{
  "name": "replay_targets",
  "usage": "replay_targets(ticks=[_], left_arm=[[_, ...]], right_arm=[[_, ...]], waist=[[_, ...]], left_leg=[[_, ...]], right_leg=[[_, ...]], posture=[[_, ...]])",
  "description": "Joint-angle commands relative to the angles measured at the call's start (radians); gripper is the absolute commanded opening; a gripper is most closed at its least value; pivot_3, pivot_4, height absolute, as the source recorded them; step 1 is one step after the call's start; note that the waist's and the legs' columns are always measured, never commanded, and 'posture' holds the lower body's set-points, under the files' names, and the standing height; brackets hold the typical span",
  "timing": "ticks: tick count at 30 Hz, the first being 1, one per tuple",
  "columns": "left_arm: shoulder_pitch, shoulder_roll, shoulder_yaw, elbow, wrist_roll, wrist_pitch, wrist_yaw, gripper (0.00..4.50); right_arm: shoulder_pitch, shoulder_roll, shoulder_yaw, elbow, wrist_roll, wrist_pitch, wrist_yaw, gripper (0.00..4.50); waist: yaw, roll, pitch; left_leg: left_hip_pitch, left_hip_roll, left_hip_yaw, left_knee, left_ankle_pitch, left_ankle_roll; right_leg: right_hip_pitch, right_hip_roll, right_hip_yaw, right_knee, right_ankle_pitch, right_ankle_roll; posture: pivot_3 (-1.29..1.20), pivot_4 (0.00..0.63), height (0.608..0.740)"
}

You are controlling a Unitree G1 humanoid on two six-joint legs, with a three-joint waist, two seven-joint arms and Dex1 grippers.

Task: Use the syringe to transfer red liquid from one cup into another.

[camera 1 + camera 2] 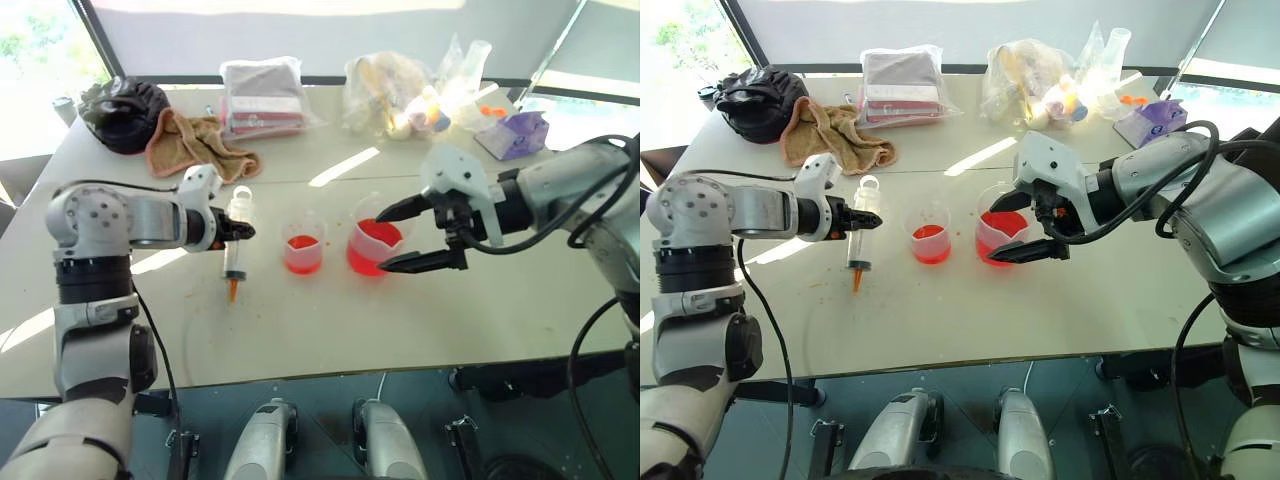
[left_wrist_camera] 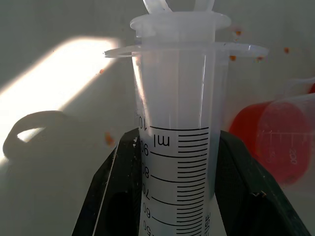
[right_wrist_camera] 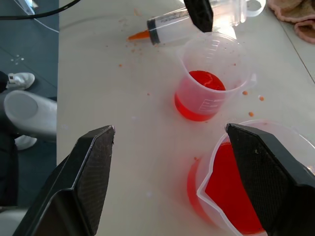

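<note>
1. My left gripper is clenched around the barrel of the syringe, just under its flange; the syringe lies nearly flat with its orange tip at or just above the desk, in the left half and about midway between the near and far edges
2. The barrel looks empty and the white plunger seems pushed well in, so I judge the step in hand to be bringing the tip over to draw liquid, not yet delivering it
3. The larger beaker sits near the middle of the desk, holding most of the red liquid; the smaller cup stands just beside it, between it and the syringe, with a shallow red layer at its bottom
4. My right gripper stands wide apart and grasps nothing, one finger over the beaker's opening and the other outside it; I cannot tell whether either finger touches the wall
5. To do this well I would close the right gently on the beaker to steady it, without squeezing the thin plastic
6. I would lift the syringe clear of the smaller cup's rim before crossing over it, since that cup lies right on the path and could tip
7. Orange spots already dot the desk around the cups, so I would bring the tip upright and move slowly
</note>
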Motion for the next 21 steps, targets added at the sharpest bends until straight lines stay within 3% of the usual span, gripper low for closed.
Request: replay_targets(ticks=[1, 7, 15, 21], left_arm=[[0.004, -0.031, 0.033, 0.000, 0.006, 0.008, 0.059, 2.44], [0.015, -0.055, 0.074, -0.016, -0.038, 0.008, 0.108, 4.41], [0.041, 0.047, 0.145, -0.250, -0.041, 0.007, -0.037, 4.48], [0.092, 0.270, 0.100, -0.456, -0.050, -0.118, -0.327, 4.48]], right_arm=[[-0.015, 0.018, -0.021, -0.002, -0.030, -0.018, -0.021, 3.86], [-0.012, 0.032, -0.032, -0.003, -0.040, -0.006, -0.028, 3.86], [0.009, 0.023, -0.038, 0.008, -0.050, -0.030, -0.003, 3.86], [0.018, -0.014, -0.045, 0.053, -0.075, -0.076, 0.053, 3.86]], waist=[[0.002, 0.000, 0.000], [0.013, 0.000, 0.000], [0.016, 0.000, 0.000], [0.015, 0.000, 0.000]], left_leg=[[0.000, 0.000, 0.000, 0.000, 0.000, 0.000], [0.000, 0.000, 0.000, -0.001, 0.000, 0.000], [-0.001, 0.000, 0.000, -0.002, 0.000, 0.000], [0.000, 0.000, 0.000, -0.004, 0.000, 0.000]], right_leg=[[0.000, 0.000, 0.000, 0.000, 0.000, 0.000], [-0.001, -0.001, 0.001, 0.000, 0.000, -0.001], [-0.001, -0.001, 0.001, -0.001, -0.002, -0.004], [-0.002, -0.001, 0.001, -0.002, -0.002, -0.005]], posture=[[0.00, 0.150, 0.740], [0.00, 0.150, 0.740], [0.00, 0.150, 0.740], [0.00, 0.150, 0.740]])
